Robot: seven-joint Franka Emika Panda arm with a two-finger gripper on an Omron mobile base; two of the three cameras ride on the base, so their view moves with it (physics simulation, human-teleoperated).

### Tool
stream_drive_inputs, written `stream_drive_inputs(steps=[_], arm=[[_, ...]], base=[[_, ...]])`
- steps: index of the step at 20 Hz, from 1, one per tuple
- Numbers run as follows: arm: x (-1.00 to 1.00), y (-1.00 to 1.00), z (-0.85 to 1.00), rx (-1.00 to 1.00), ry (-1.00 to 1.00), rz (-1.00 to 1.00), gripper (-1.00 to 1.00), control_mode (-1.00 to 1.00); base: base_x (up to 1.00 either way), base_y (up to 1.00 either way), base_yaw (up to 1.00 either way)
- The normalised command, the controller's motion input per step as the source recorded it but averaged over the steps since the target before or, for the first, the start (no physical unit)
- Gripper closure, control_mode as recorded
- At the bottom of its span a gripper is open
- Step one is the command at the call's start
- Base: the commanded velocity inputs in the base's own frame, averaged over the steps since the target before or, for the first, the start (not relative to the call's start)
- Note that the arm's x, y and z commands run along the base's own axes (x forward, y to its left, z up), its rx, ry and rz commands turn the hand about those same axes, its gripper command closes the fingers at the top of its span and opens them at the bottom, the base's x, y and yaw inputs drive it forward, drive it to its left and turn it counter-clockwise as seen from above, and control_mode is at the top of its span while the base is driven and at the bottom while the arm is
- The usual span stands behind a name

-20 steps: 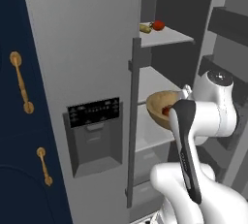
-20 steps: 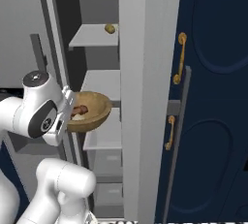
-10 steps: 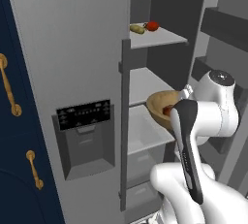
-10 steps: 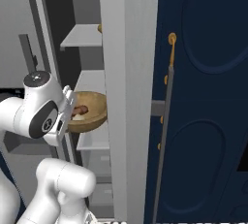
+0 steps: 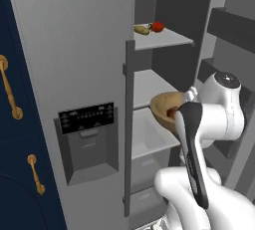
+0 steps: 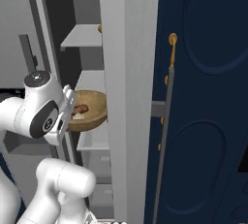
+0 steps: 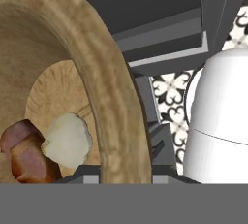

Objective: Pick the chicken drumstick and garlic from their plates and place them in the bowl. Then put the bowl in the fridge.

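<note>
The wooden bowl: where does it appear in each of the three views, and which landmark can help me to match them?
Left base view: the wooden bowl is right of centre, beside the white arm, before the fridge's middle shelf.
Right base view: it is left of centre, between the arm and the fridge door's edge.
Hand view: its rim and inside take the left half, with the chicken drumstick and garlic inside.
Shared landmark: the fridge, open behind the bowl.

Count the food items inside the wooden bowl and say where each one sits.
2. The chicken drumstick lies on the bowl's floor, and the garlic rests right beside it, touching. More could be hidden beyond the hand view's edge.
</note>
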Motion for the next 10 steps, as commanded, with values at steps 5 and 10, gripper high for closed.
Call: stream_drive_inputs(steps=[5,10], arm=[[0.45,0.00,0.00,-0.02,-0.16,0.13,1.00,-1.00],[0.67,0.03,-0.04,-0.01,-0.05,0.09,1.00,-1.00]], base=[[0.00,0.00,0.00],[0.00,0.00,0.00]])
